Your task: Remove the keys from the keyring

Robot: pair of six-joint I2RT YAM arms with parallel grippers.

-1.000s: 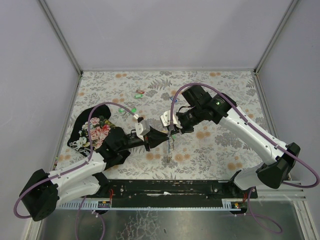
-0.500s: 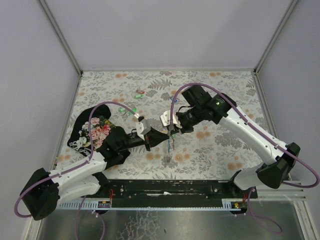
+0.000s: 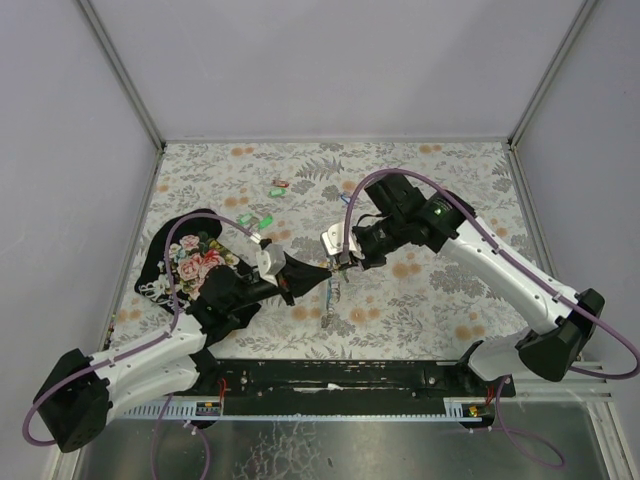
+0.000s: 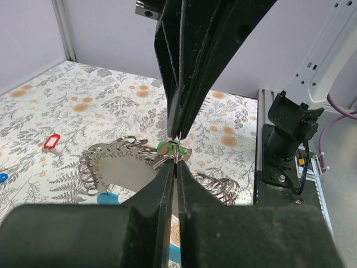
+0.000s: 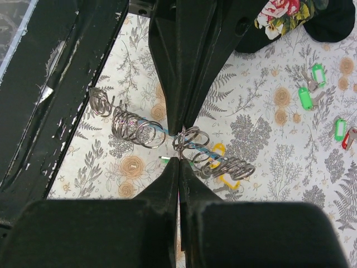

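Left pincer (image 3: 322, 270): coming in from the left, jaws pressing together to a hairline gap and nipping a thin metal ring of the keyring (image 3: 332, 297).
Right pincer (image 3: 340, 262): coming in from the opposite side with its jaws also pressing tight. It is biting the same ring cluster, tips almost touching the left pincer's tips.
Keyring: hanging from the spot where the two pincers are meeting and drooping toward the near edge of the desk (image 3: 450, 170). Cannot tell whether its low end is touching the desk.
Keyring close up: the left wrist view is showing a grey strip lined with many wire rings. A blue section (image 4: 106, 198) is sitting at the lower end.
Green key tag (image 4: 163, 146): sitting right at the pincer tips, beside the ring being nipped, not yet off the keyring. Cannot tell whether either pincer is gripping the tag itself.
Yellow tag (image 5: 228, 180): showing in the right wrist view under the coils of rings, just beside the strip.
Loose green tags (image 3: 263, 220): lying on the desk behind the left arm, well apart from the keyring.
Red tag (image 4: 51, 140): lying on the desk by itself, apart from the ring cluster.
Black floral cloth (image 3: 195, 265): lying crumpled at the left side of the desk, beside the left arm.
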